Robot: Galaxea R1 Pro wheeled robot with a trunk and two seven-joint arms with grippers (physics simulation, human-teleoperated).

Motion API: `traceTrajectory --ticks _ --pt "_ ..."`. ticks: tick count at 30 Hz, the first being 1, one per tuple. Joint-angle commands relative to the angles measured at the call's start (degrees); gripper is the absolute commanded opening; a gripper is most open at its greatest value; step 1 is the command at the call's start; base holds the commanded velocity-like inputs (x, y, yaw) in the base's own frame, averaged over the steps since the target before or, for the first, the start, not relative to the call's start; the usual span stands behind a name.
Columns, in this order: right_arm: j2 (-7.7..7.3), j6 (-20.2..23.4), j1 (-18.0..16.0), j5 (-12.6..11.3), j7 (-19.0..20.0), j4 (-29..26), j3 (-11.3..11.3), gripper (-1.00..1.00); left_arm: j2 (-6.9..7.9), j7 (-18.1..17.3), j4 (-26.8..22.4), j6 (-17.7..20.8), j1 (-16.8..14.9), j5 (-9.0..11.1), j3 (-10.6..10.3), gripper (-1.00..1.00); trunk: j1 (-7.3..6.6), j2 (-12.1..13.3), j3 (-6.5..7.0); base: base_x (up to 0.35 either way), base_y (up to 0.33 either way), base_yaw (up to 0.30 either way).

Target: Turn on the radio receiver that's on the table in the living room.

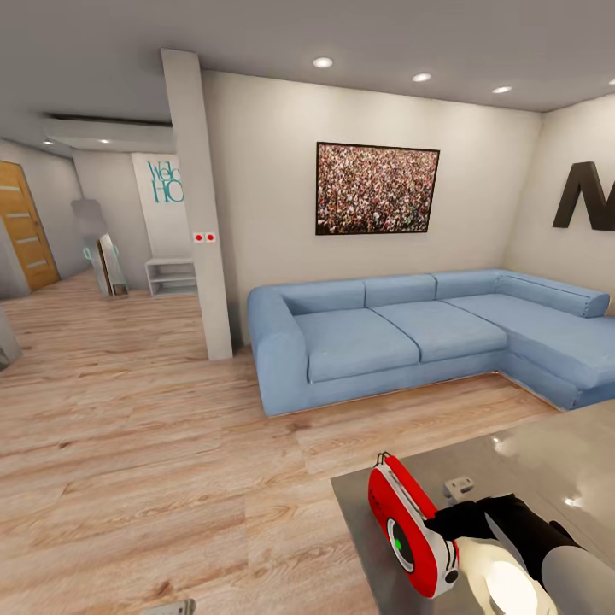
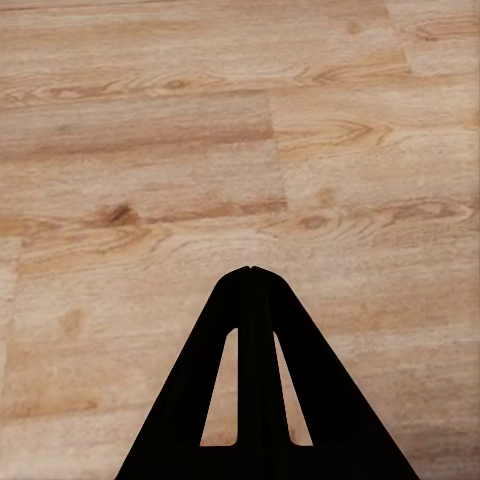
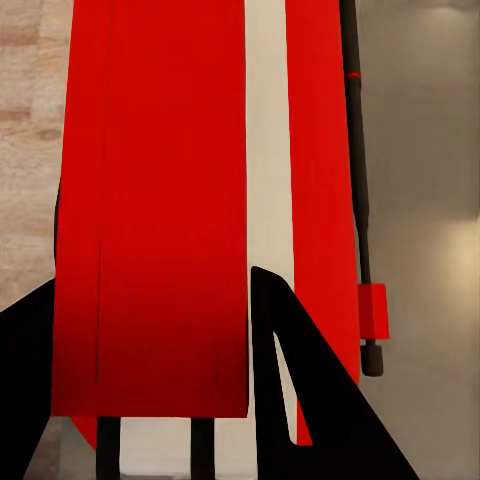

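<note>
The right gripper (image 1: 444, 523) has its black fingers (image 3: 300, 400) set on either side of the radio receiver (image 1: 410, 525), one against the red face and one on the white trim, so it is clamped on the radio's body. The radio stands upright near the far left corner of the bench (image 1: 547, 461), its round black dial with the green centre facing out toward the wood floor (image 1: 154, 444). From the right wrist, the red shell (image 3: 160, 200), the white side strip and a thin dark rod along the far side run straight away from the fingers, with the glossy grey top beside them. A small pale object (image 1: 459, 487) lies on the bench just behind the radio.

The left gripper (image 2: 251, 270) hangs over bare floorboards, its two fingers pressed together at the tips and holding nothing.

Beyond the bench, the blue L-shaped sofa (image 1: 410, 333) sits against the beige wall under the dark-framed crowd picture (image 1: 376, 188).
</note>
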Motion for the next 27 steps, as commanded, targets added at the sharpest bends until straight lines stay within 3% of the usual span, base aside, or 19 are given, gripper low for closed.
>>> traceTrajectory --ticks 1,19,20,27 --pt "0.01 0.1 0.0 -0.3 0.0 0.0 -0.1 -1.0 0.0 0.0 0.0 0.0 0.0 0.0 0.0 -1.0 0.0 0.0 0.0 0.0 0.0 0.0" --pt "0.05 0.0 0.0 -0.3 0.0 0.1 0.0 -1.0 0.0 0.0 0.0 -0.1 0.0 0.0 0.0 -1.0 0.66 -1.2 -0.54 0.0 0.0 0.0" --pt "0.05 0.0 0.0 -0.3 0.0 0.5 0.0 1.0 0.0 0.0 0.0 -0.1 0.0 0.0 0.0 -1.0 0.66 -1.2 -0.54 0.0 0.0 0.0" --pt "0.05 -0.2 0.0 -0.3 0.0 0.8 0.0 1.0 0.0 0.1 0.0 -0.1 0.0 0.0 0.0 -1.0 0.66 -1.2 -0.54 0.0 0.0 0.0"
